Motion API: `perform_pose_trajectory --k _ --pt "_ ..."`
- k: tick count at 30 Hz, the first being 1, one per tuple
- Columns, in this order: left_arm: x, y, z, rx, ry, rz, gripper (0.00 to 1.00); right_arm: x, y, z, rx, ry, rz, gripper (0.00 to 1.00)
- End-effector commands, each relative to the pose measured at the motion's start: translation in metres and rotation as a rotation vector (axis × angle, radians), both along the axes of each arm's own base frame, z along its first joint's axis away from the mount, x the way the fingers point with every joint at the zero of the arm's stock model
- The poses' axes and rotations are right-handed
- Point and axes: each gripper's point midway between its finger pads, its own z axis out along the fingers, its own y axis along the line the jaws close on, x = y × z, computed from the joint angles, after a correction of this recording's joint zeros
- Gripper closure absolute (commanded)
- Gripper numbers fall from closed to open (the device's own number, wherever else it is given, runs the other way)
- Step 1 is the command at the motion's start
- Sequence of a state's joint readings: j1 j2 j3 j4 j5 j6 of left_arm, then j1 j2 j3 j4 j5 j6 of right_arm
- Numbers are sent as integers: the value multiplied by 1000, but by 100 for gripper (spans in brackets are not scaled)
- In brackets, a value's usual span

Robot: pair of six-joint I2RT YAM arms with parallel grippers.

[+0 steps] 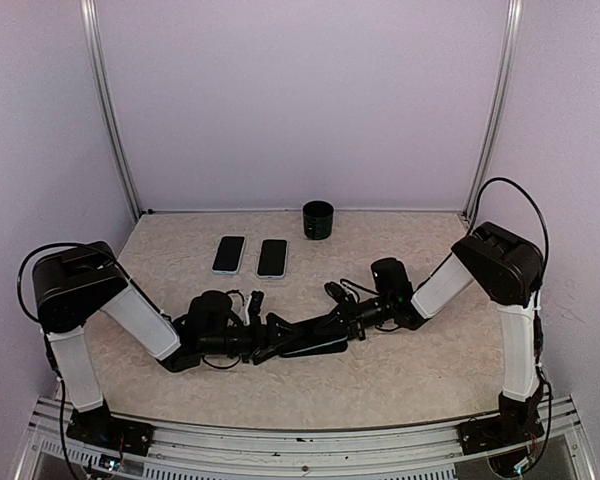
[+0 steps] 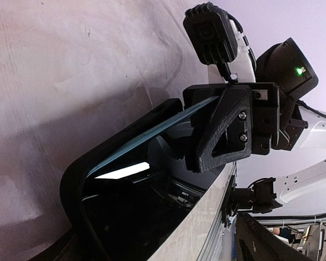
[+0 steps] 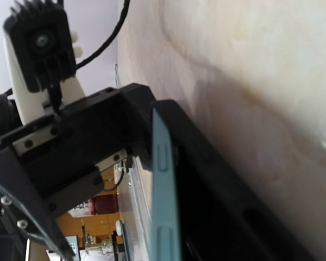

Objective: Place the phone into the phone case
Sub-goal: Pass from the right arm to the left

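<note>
Right up against the left wrist lens sits the black phone case [image 2: 79,179], open side turned toward the teal phone [image 2: 152,133]. The phone's long edge runs along the case rim, touching or very nearly. I can't tell if any corner is seated yet.

The right gripper [image 2: 224,128] is pressed together on the phone's far end, pinching it flat. The left gripper [image 1: 277,336] comes in from the opposite side at the case's end. Its jaws look wide, but I can't tell if they actually bite the case. Both meet over the middle of the table [image 1: 410,385], slightly toward the near edge.

My read is that seating is the step in hand. To do it well, brace the case firmly. Tuck one long edge under the lip first. Then roll the phone flat and press the corners home one by one, without twisting.
</note>
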State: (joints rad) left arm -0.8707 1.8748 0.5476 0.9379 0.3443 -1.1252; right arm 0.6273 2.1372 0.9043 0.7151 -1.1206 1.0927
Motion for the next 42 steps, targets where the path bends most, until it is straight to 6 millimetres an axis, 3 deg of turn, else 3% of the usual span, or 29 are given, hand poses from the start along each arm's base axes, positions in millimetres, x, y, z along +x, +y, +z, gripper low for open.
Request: perform_pose_trajectory --k 1,14,19,24,30,33,42 --pt "-9 -15 29 -121 -58 -70 17 -7 13 8 7 -62 19 100" --pt "-13 -18 41 -187 -81 -86 28 -15 24 22 57 -38 24 100" --pt "-14 -19 42 -198 -78 -89 34 -16 26 17 47 -38 25 100" --pt "-14 -16 43 -199 -84 -83 43 -19 24 11 34 -33 29 100" --pt "-15 -15 47 -214 -89 -87 63 -22 22 5 16 -31 31 100" --pt "-16 -15 49 -225 -89 -89 65 -22 21 4 5 -35 34 100" --pt "-17 -13 52 -233 -96 -87 72 -12 16 -1 -120 -116 28 81"
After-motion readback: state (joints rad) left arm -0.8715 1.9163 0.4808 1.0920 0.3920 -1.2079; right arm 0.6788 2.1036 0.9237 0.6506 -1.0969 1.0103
